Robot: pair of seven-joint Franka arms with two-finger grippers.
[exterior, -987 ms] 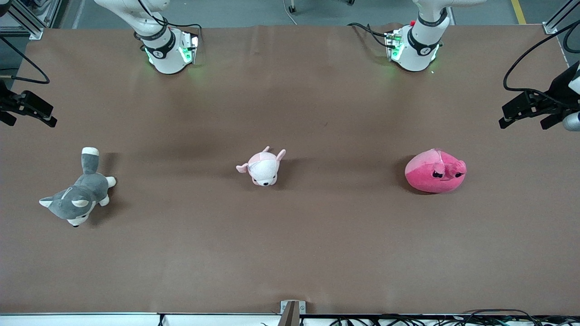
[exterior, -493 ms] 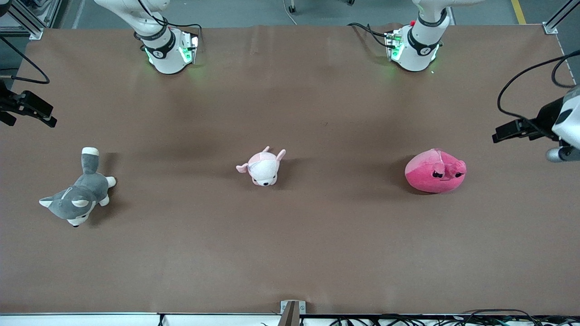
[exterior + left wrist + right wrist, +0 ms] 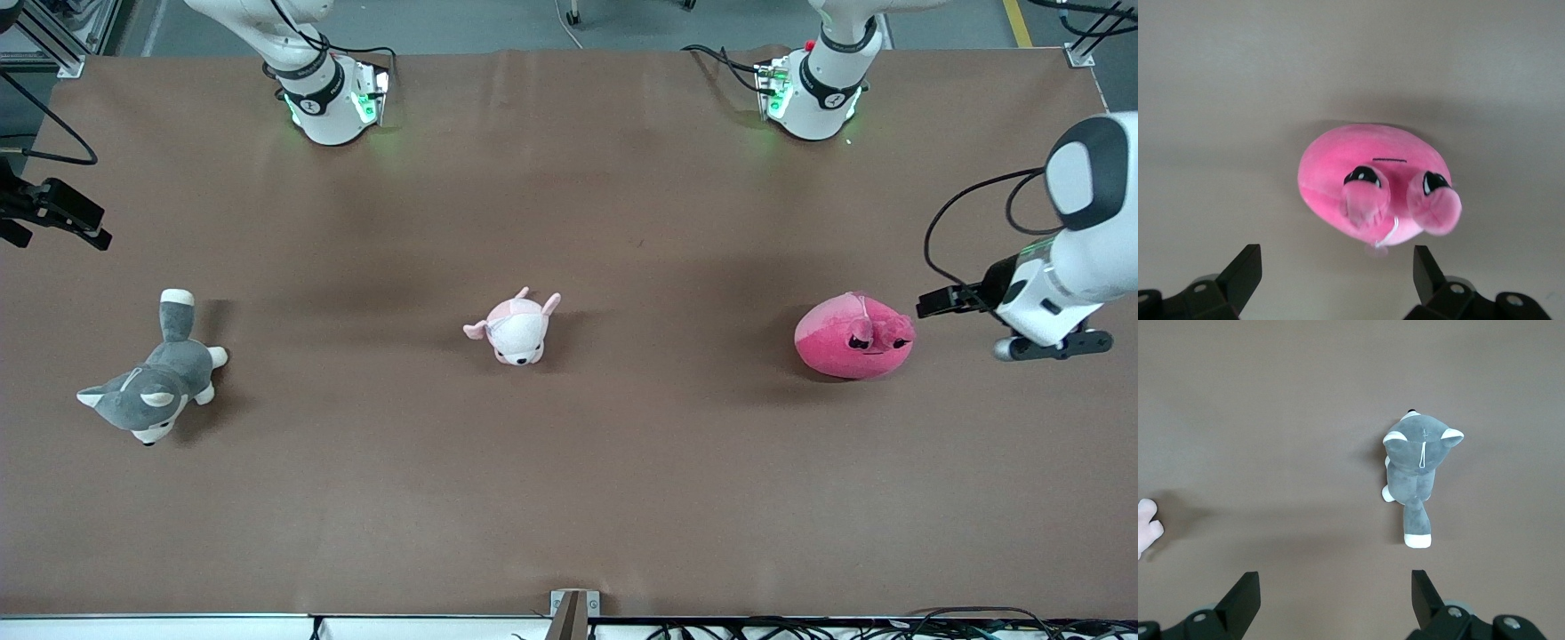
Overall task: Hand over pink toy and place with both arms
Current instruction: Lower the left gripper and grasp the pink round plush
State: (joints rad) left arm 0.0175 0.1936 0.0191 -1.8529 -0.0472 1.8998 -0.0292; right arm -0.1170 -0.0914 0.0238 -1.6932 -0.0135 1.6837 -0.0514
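Pink toy (image 3: pixel 853 337) (image 3: pixel 1377 184): right-centre of front view, resting on brown tabletop (image 3: pixel 569 462), toward the left arm's end.

Left gripper (image 3: pixel 944 300) (image 3: pixel 1333 275): right edge of front view, coming down toward the pink toy, still well above the table, jaws spread wide, empty.

Right gripper (image 3: pixel 53 213) (image 3: pixel 1331 597): left edge of front view, waiting, jaws parted, empty.

Small pale pink plush (image 3: pixel 516 327): centre of tabletop.

Grey husky plush (image 3: pixel 151 391) (image 3: pixel 1415 480): lower left, toward the right arm's end.

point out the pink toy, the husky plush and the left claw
pink toy (image 3: pixel 845 342): front view, middle of its body.
husky plush (image 3: pixel 1415 470): right wrist view, on its grey back.
left claw (image 3: pixel 1338 280): left wrist view, midway between its open fingertips.
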